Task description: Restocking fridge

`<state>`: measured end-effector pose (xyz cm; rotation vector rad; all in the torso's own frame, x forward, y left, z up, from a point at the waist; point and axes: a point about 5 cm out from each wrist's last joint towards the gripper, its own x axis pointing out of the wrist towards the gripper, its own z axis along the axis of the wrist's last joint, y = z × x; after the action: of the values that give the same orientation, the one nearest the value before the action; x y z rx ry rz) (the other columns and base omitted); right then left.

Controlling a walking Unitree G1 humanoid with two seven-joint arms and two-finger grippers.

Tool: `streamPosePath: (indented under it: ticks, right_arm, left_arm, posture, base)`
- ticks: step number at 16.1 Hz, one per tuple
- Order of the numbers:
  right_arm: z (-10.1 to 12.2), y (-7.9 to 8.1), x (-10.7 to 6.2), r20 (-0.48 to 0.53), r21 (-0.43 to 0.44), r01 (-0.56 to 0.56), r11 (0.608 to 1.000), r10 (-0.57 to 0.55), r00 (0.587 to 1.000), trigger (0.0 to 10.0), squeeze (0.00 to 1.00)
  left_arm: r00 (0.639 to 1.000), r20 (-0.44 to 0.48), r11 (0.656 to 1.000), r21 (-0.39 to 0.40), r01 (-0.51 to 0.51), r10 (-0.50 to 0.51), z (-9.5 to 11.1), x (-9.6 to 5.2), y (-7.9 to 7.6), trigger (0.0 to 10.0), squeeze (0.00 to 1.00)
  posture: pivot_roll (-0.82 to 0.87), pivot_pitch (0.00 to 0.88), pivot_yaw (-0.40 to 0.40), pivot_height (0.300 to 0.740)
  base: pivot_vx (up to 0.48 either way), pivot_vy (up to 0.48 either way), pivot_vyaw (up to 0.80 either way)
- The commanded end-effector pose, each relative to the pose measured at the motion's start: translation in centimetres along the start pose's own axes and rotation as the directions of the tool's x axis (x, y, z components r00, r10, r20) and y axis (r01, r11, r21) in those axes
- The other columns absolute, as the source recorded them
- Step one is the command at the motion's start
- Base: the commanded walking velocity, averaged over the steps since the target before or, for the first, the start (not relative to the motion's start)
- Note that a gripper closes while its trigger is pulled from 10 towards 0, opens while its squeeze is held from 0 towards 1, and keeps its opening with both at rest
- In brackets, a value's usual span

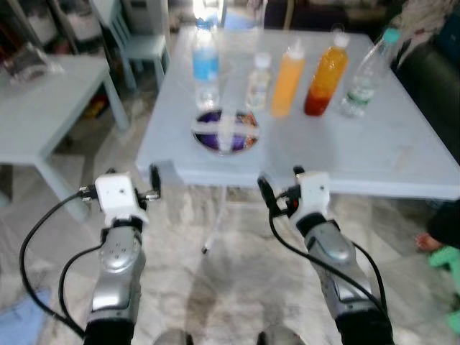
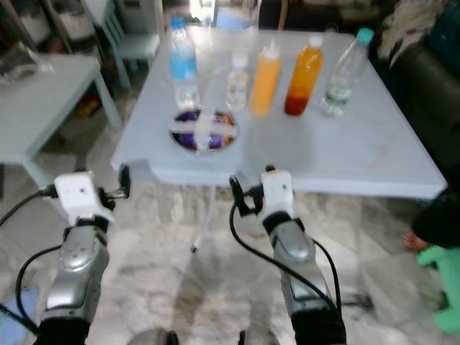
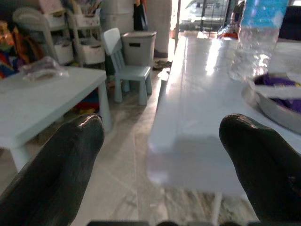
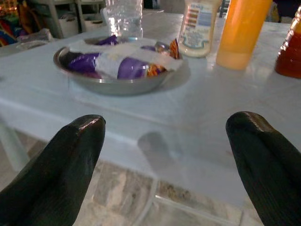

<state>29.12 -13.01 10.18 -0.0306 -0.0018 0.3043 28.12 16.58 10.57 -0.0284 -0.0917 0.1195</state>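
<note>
A pale blue table (image 1: 374, 154) carries a row of bottles: a water bottle with a blue label (image 1: 205, 68), a small white-capped bottle (image 1: 259, 83), an orange squeeze bottle (image 1: 287, 79), an orange-red juice bottle (image 1: 325, 75) and a clear bottle with a teal cap (image 1: 365, 72). In front of them sits a metal bowl (image 1: 225, 131) holding purple packets. My left gripper (image 1: 129, 178) is open and empty, just before the table's front left corner. Just above the front edge, facing the bowl (image 4: 113, 66), my right gripper (image 1: 282, 183) is also open and empty.
A second pale table (image 1: 43, 100) stands to the left, with a small chair (image 1: 140, 43) and storage shelves (image 3: 80, 37) behind it. A dark sofa (image 1: 431, 79) lines the right side. A person's foot (image 1: 430, 243) is at the right edge. A blue cloth (image 1: 21, 316) lies on the marble floor.
</note>
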Motion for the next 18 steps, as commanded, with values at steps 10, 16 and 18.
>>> streamPosePath:
  ticks: [10, 16, 18]
  right_arm:
    - [0.1, -0.7, -0.2, -0.003, -0.019, 0.021, 1.000, -0.021, 1.000, 10.0, 0.00]
    - [1.0, -1.5, 0.8, 0.025, -0.024, 0.030, 0.999, -0.030, 0.999, 10.0, 0.00]
    - [1.7, -2.4, 1.7, 0.039, -0.045, 0.034, 0.998, -0.033, 0.999, 10.0, 0.00]
  left_arm:
    - [0.998, 0.024, 0.998, -0.012, 0.065, -0.064, 0.5, 0.0, -1.4, 10.0, 0.00]
    - [0.997, 0.020, 0.997, -0.009, 0.077, -0.077, 0.4, -0.3, -1.7, 10.0, 0.00]
    - [0.997, 0.018, 0.997, -0.009, 0.081, -0.081, 0.4, -0.3, -1.7, 10.0, 0.00]
  posture:
    - [-0.08, 0.112, -0.006, 0.740]
    - [-0.08, 0.115, 0.001, 0.740]
    - [-0.08, 0.115, 0.001, 0.740]
  base:
    - [0.102, 0.190, -0.26]
    - [0.000, 0.000, 0.00]
    - [0.000, 0.000, 0.00]
